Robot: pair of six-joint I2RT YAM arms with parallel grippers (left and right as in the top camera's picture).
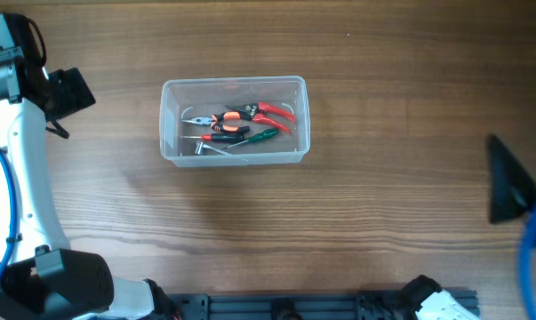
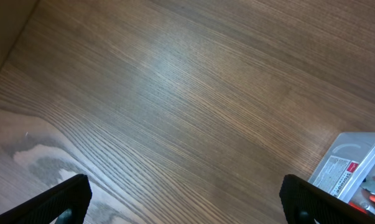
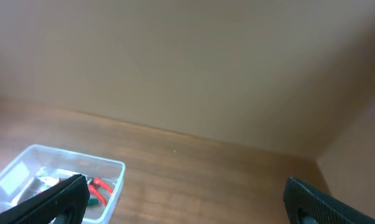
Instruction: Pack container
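Note:
The clear plastic container [image 1: 174, 120] stands on the wooden table, left of centre. Inside lie red-handled cutters [image 1: 269, 113], orange-and-black pliers [image 1: 216, 121], a green-handled screwdriver [image 1: 260, 136] and a small metal tool. My left gripper [image 2: 188, 202] is open and empty over bare table far left of the container, whose corner [image 2: 355, 165] shows at the lower right of the left wrist view. My right gripper [image 3: 190, 202] is open and empty at the table's far right; the container [image 3: 25, 165] shows at the lower left of its view.
The left arm's white body [image 1: 23, 178] runs along the table's left edge. A dark rail [image 1: 321, 307] runs along the front edge. A plain wall rises behind the table in the right wrist view.

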